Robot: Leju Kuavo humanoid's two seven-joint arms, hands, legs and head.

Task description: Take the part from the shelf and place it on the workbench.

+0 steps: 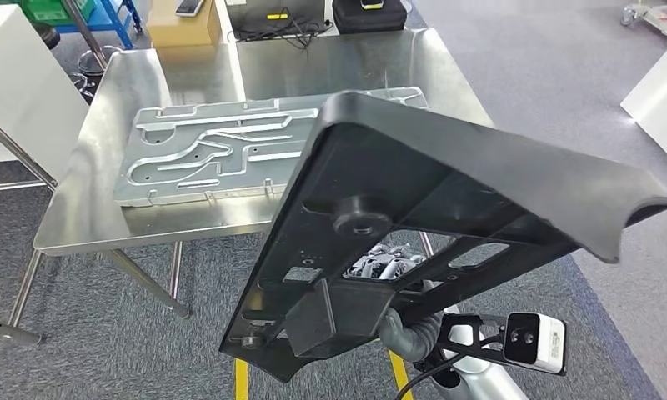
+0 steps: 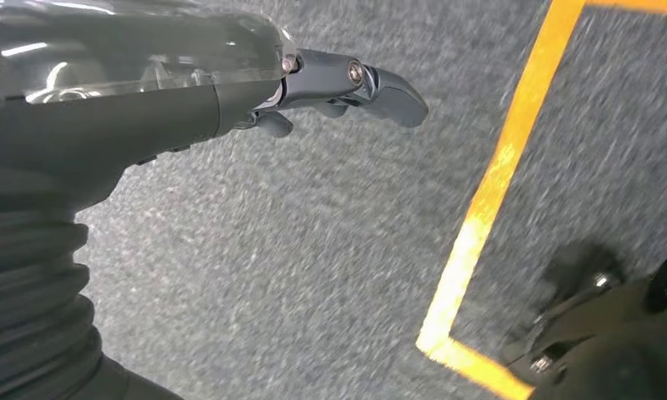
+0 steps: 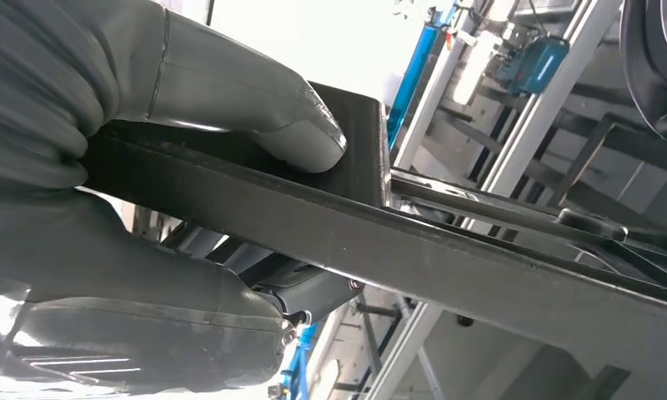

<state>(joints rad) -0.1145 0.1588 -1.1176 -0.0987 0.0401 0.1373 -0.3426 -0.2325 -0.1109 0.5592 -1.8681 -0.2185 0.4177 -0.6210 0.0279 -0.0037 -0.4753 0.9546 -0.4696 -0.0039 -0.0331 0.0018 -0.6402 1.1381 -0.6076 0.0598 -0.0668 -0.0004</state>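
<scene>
While the black part (image 1: 447, 208) is pinched at its near edge by the right hand (image 3: 147, 208) fingers (image 3: 297, 133), its long axis is pointed up and forward toward the tabletop (image 1: 188, 75) ahead; the left hand (image 2: 230, 92) is hung empty, fingers loosely curled.

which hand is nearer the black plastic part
Right. The right hand grips the black plastic part at its edge; the left hand hangs over grey carpet, touching nothing.

Head cam looks fwd and down over the surface (image 1: 105, 208). Left wrist cam faces the floor (image 2: 313, 267), close. Right wrist cam sits tight behind its robot hand (image 3: 147, 167), sharing the black part (image 1: 447, 200) w/ head view.
</scene>
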